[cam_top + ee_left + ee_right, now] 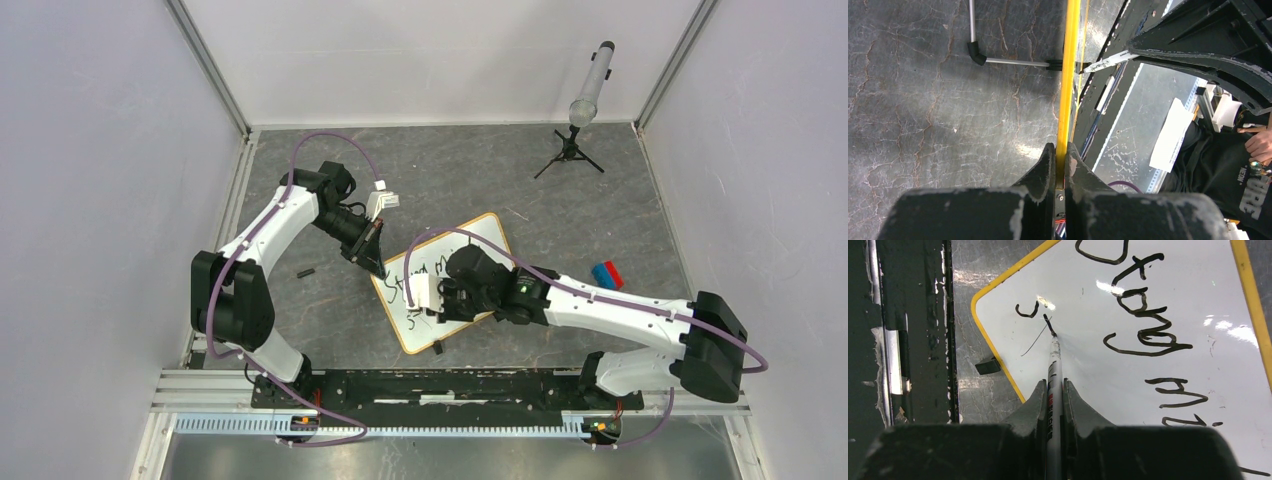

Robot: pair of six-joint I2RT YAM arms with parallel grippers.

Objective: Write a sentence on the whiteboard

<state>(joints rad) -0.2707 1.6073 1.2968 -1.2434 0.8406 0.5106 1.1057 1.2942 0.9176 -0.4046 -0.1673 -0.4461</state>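
- The whiteboard [480,245] is held at a slant above the grey table [600,220]. It spreads out ahead of the right gripper [1053,387] and sits edge-on between the fingers of the left gripper [1060,150].
- The left gripper is pinched tight on the board's yellow frame [1068,75]. That is a thin hold, so I judge a sideways shove from the pen could twist the board loose and skew the line.
- The right gripper is clamped narrow on a marker [1054,355], which runs straight out from the fingertips. Its tip touches the white surface near a corner.
- Written words lie ahead and right of the tip, and a low wrist crossing them could smear the ink.
- Just left of the tip are the frame's curve and a black foot [988,366]. A stroke running left could ride off the board.
- A faint thin stroke beside the tip hints at light contact. Pressing harder might make the marker slip in the jaws.
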